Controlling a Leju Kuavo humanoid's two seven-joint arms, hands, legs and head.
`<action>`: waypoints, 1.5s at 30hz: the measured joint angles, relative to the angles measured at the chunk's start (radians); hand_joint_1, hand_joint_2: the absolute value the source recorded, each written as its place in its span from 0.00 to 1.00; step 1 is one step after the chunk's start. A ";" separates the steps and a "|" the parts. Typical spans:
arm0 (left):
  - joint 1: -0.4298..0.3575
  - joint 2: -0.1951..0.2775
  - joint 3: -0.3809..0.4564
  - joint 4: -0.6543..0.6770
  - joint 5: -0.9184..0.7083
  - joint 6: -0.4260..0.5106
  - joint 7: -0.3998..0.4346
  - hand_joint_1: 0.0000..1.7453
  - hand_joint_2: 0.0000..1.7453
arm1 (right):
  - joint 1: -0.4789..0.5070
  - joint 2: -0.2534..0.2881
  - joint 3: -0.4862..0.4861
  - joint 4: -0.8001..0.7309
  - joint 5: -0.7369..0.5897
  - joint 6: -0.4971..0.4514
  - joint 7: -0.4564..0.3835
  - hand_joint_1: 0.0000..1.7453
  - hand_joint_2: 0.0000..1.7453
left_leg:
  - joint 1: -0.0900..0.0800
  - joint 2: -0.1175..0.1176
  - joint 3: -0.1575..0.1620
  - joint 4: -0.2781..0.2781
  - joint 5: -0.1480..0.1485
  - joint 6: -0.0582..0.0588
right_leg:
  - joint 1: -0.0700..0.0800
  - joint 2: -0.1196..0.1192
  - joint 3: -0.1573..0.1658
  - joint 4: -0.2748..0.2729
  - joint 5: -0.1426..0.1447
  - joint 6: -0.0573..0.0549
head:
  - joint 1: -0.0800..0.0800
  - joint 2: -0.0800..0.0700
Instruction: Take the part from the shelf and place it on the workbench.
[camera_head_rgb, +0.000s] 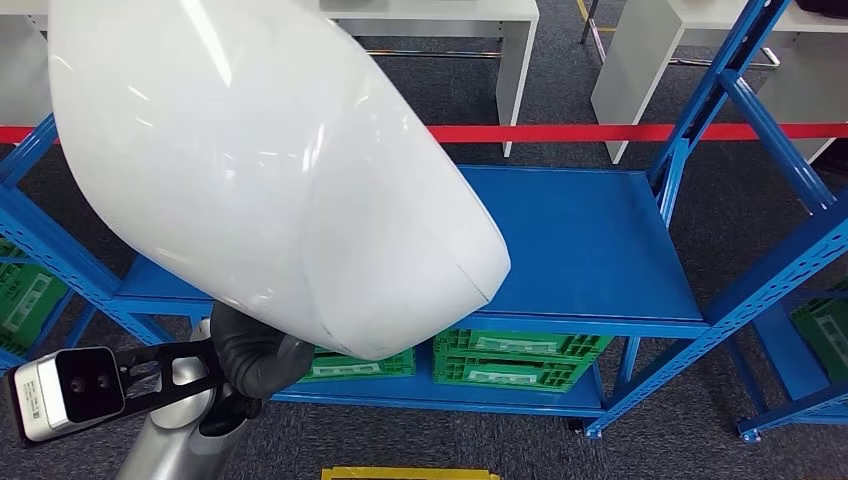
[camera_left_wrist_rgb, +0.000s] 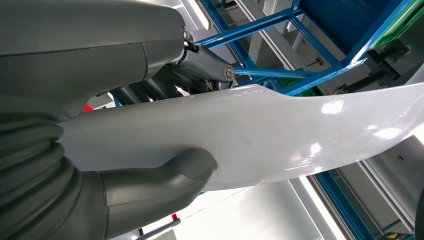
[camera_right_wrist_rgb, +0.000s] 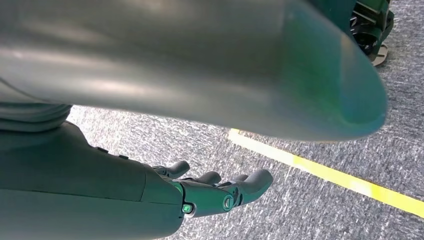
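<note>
The left hand (camera_left_wrist_rgb: 100, 125) holds the part (camera_head_rgb: 270, 170), a big glossy white shell with a curved surface. In the left wrist view the thick grey thumb (camera_left_wrist_rgb: 165, 177) presses on one face of the part and the darker fingers (camera_left_wrist_rgb: 150, 87) lie along the opposite face, so the edge of the shell is clamped between them. In the head view the part rises above the left hand (camera_head_rgb: 245, 360), tilted, and it covers much of the shelf (camera_head_rgb: 590, 240) behind it. The shelf is a blue metal rack; its upper board, beyond the hand and to the right of the part, is bare. Under this board, just beyond the left hand, green crates (camera_head_rgb: 515, 358) stand on the lower board. A red tape line (camera_head_rgb: 620, 132) is strung above the grey carpet behind the shelf, and white tables (camera_head_rgb: 470, 20) stand farther away. The right hand (camera_right_wrist_rgb: 220, 192) hangs low with its fingers spread apart and a little curled, holding nothing. Below it is grey carpet with a yellow line (camera_right_wrist_rgb: 340, 180) on it.
</note>
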 joint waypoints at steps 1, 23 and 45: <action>0.000 0.000 0.000 0.000 0.000 0.000 0.000 1.00 1.00 | 0.000 0.000 0.000 0.000 0.000 0.000 0.000 0.00 0.00 | 0.000 0.000 0.000 0.000 0.000 0.000 | 0.000 0.000 0.000 0.000 0.000 0.000 | 0.000 0.000; 0.000 0.000 0.000 0.000 0.000 0.000 0.000 1.00 1.00 | 0.000 0.000 0.000 0.000 0.000 0.000 0.000 0.00 0.00 | 0.000 0.000 0.000 0.000 0.000 0.000 | 0.000 0.000 0.000 0.000 0.000 0.000 | 0.000 0.000; 0.000 0.000 0.000 0.000 0.000 0.000 0.000 1.00 1.00 | 0.000 0.000 0.000 0.000 0.000 0.000 0.000 0.00 0.00 | 0.000 0.000 0.000 0.000 0.000 0.000 | 0.000 0.000 0.000 0.000 0.000 0.000 | 0.000 0.000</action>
